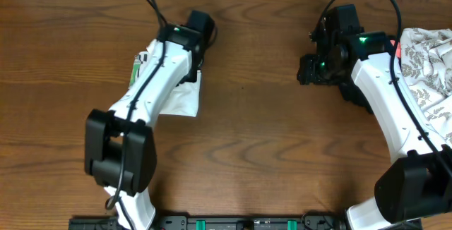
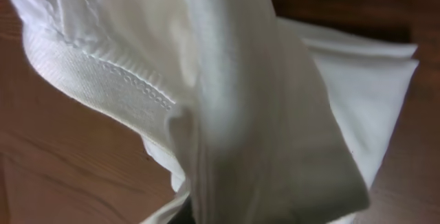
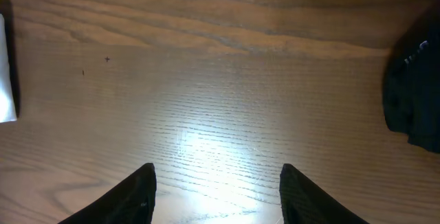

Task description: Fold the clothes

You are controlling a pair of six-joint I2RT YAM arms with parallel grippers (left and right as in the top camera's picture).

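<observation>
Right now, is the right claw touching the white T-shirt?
Apart. In the overhead view the right claw hangs over the table, with a wide stretch of wood between it and the white T-shirt. The right wrist view shows nothing between its fingers.

The table (image 1: 247, 117) lies bare from 12 to 6 o'clock between the arms. At 9 o'clock the left arm (image 1: 159, 75) covers the T-shirt (image 1: 182, 99). At 3, the right arm (image 1: 395, 96) and patterned cloth (image 1: 431, 61) block the way.
</observation>
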